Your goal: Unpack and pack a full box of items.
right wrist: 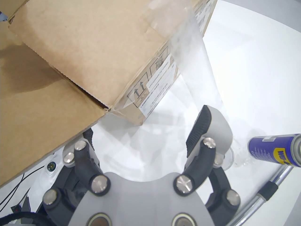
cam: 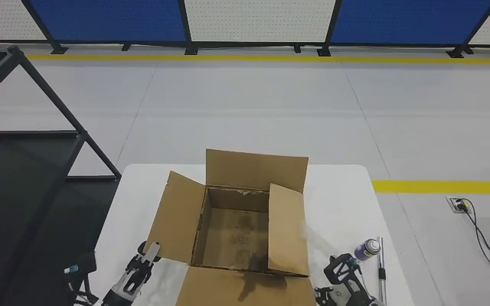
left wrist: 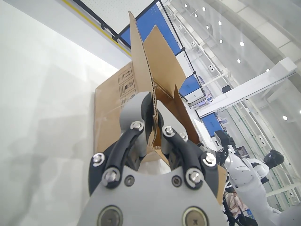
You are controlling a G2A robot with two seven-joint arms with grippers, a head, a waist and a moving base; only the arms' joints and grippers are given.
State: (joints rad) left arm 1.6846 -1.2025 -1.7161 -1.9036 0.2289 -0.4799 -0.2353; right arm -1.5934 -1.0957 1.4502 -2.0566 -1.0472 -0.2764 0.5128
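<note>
Corrugated cardboard box (cam: 237, 239), flaps raised, by the white table's (cam: 337, 199) near edge. Left gripper (left wrist: 152, 111) pinches one flap; right gripper (right wrist: 145, 130), jaws apart, beside a blue spray can (right wrist: 275, 150).

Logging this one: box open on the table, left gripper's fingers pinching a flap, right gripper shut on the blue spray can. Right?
Not quite. The right wrist view shows the right gripper open and holding nothing; the blue spray can rests on the table beside it. The left gripper does pinch a flap of the open box.
</note>
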